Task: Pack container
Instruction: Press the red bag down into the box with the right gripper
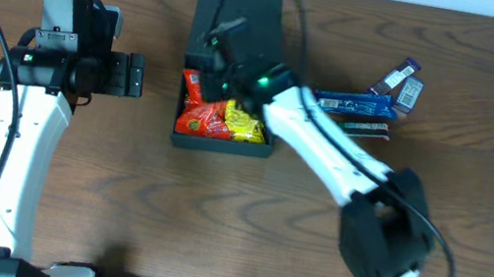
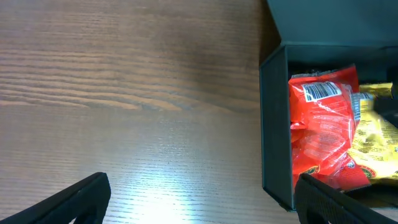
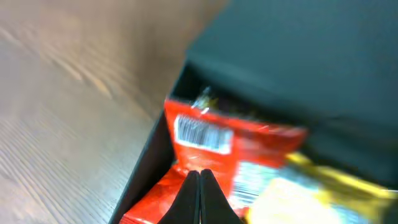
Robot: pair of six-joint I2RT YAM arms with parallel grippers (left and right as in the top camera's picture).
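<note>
The container (image 1: 222,144) is a dark box at the table's middle, with its flap lid (image 1: 239,10) lying open behind it. A red packet (image 1: 198,111) and a yellow packet (image 1: 245,124) lie inside. My right gripper (image 1: 213,60) hangs over the box's left part; in the right wrist view its fingers (image 3: 200,178) are shut with nothing between them, just above the red packet (image 3: 211,142), with the yellow packet (image 3: 292,194) to the right. My left gripper (image 1: 134,76) is open and empty, left of the box; its view (image 2: 205,205) shows the box wall (image 2: 276,124) and red packet (image 2: 323,124).
Loose snacks lie right of the box: a blue bar (image 1: 357,104), a dark bar (image 1: 366,129) below it, and two small packets (image 1: 402,85) further back. The right arm reaches across from the front right. A cable arcs over the lid.
</note>
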